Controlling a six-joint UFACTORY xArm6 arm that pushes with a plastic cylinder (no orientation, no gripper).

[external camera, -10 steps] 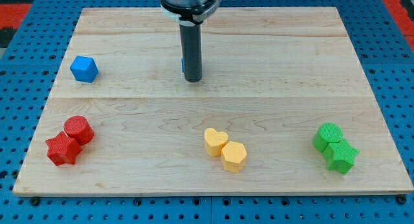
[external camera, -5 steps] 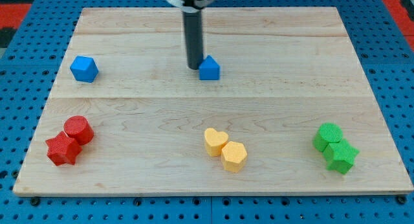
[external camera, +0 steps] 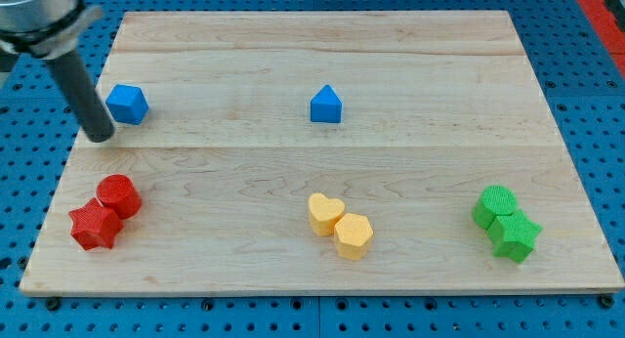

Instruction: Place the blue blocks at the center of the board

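A blue cube lies at the board's left, in its upper half. A blue block with a pointed top [external camera: 326, 105] lies near the board's middle, slightly toward the view's top. My tip [external camera: 100, 136] rests on the board just left of and below the blue cube, close to it; I cannot tell whether it touches it. The rod rises from the tip to the view's top left corner.
A red cylinder [external camera: 118, 195] and a red star block [external camera: 95, 225] sit together at the lower left. A yellow heart [external camera: 325, 213] and a yellow hexagon [external camera: 354, 235] sit at the lower middle. Two green blocks [external camera: 505, 222] sit at the lower right.
My rod has swung from beside the pointed blue block near the middle over to the left blue block. The pointed blue block came out from behind the rod and now sits slightly further right.
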